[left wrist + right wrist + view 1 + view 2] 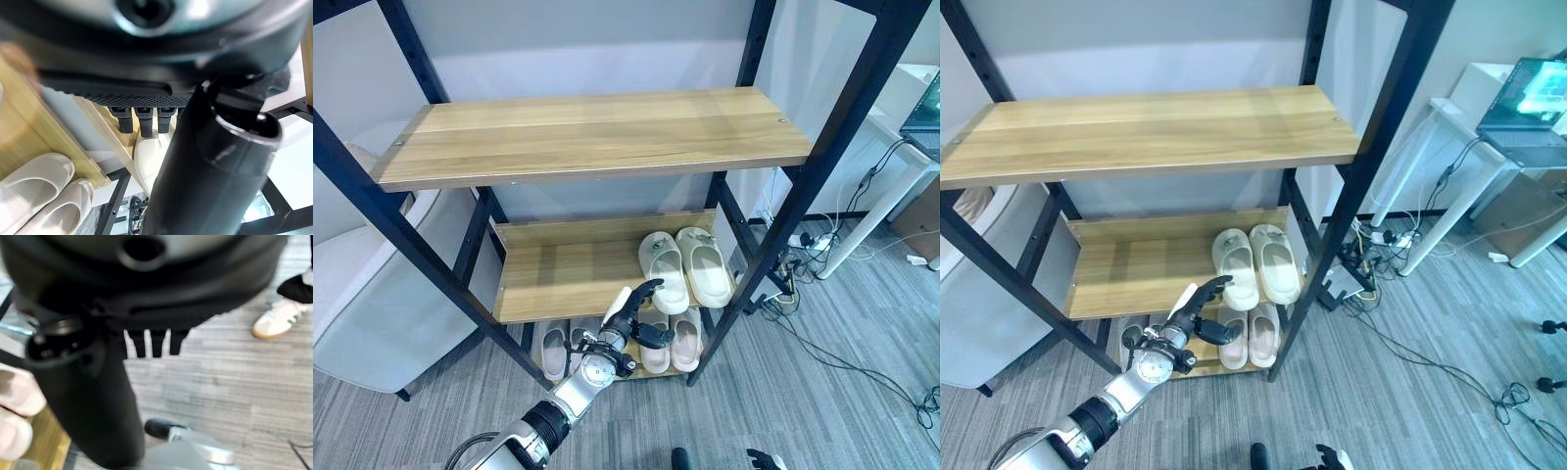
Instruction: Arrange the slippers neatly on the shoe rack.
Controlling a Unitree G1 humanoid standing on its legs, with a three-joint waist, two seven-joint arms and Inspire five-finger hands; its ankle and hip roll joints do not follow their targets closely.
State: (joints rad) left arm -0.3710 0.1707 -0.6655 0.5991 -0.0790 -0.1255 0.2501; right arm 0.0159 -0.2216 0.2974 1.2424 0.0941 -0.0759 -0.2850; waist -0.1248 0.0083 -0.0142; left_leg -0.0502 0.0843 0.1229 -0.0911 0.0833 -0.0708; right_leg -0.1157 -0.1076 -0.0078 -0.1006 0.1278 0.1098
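We see 2 cream slippers (685, 266) lying side by side at the right end of the middle shelf (558, 279), toes to the back, likely set there as a tidy pair. Our left hand (631, 315) hangs just before them, fingers spread and empty. Our right hand (151, 340) shows relaxed fingers over the floor (234, 377), near a person's shoe (274, 320). More slippers (671, 343) sit on the bottom shelf.

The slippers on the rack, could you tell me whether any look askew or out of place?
Nothing stands out. The cream slippers lie side by side on the middle shelf, the lower pairs likewise. The left hand hovers nearby, open.
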